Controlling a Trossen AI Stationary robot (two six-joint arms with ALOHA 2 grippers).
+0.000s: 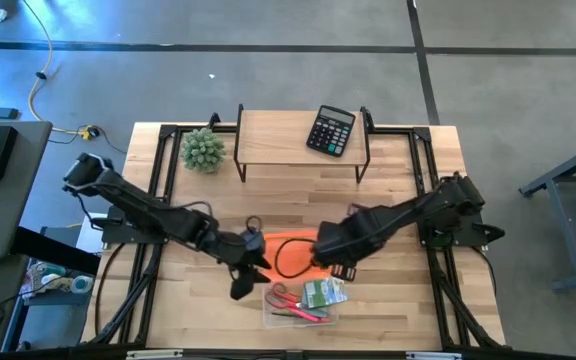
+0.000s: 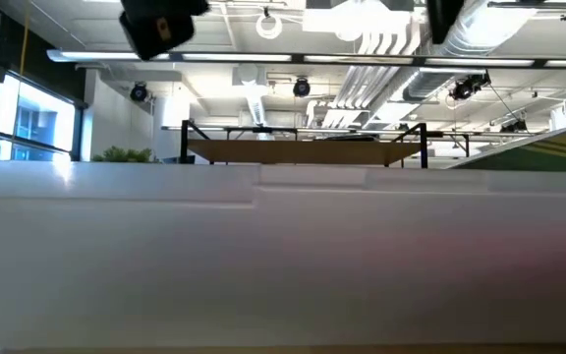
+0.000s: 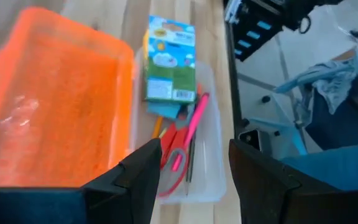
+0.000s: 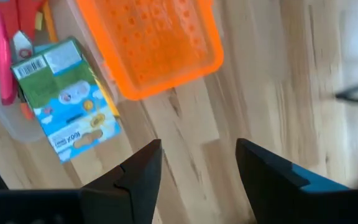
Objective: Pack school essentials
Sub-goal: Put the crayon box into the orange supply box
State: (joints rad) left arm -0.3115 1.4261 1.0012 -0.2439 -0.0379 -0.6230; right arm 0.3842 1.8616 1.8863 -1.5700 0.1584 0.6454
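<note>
— Where are we seeing the school things?

— The pink pen, red-handled scissors and green box are lying in the clear tray near the table's front edge, beside the orange lid.

— And our grippers?

— The left gripper and right gripper are hovering with fingers parted, gripping nothing.

The table is evenly lit from above with soft shadows, glare is seen on the floor at upper left, motion blur softens both wrist views, and ceiling lights glow in the low view.
</note>
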